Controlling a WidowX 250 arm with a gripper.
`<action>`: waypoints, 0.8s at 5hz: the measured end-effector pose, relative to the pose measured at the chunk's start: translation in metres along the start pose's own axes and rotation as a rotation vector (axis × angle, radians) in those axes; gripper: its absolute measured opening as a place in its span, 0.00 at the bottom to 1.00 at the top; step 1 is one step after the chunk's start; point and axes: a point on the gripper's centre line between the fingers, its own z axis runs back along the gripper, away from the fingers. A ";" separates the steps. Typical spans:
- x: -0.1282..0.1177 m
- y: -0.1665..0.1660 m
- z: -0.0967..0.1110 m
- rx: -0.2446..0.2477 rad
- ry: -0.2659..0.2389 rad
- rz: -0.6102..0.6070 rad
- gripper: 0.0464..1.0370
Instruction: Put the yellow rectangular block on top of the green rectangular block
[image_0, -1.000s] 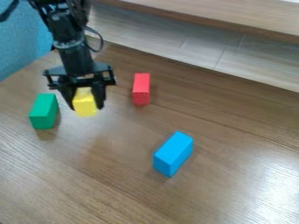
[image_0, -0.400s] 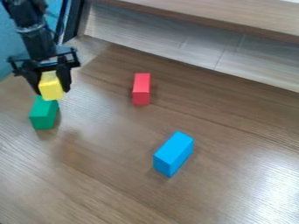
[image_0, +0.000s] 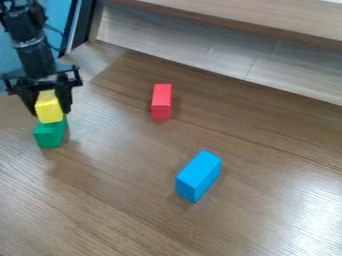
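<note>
Yellow block (image_0: 49, 115) is gripped between both fingers of the black gripper (image_0: 51, 108), one jaw pressed to each side; gripper is pointed down at the left of the camera view, with the arm (image_0: 33, 52) brought in from the upper left. Yellow block is held directly over the green block (image_0: 49, 135), whose far part is covered by it in this view; whether the two are touching can't be told. Green block is laid flat on the brown wood-grain table (image_0: 127, 215). Red block (image_0: 161, 102) is set apart, to the right of the gripper in view. Blue block (image_0: 198, 175) is placed well apart from green, nearer the camera than red, angled on the table. Table is bordered at the back by a pale panel (image_0: 194, 57), topped by a wooden ledge (image_0: 234, 19).
</note>
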 end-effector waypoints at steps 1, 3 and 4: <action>-0.003 0.001 -0.002 0.002 0.008 -0.011 0.56; -0.005 0.003 -0.005 0.015 0.008 -0.016 0.56; -0.005 0.007 -0.004 0.017 0.009 -0.003 0.56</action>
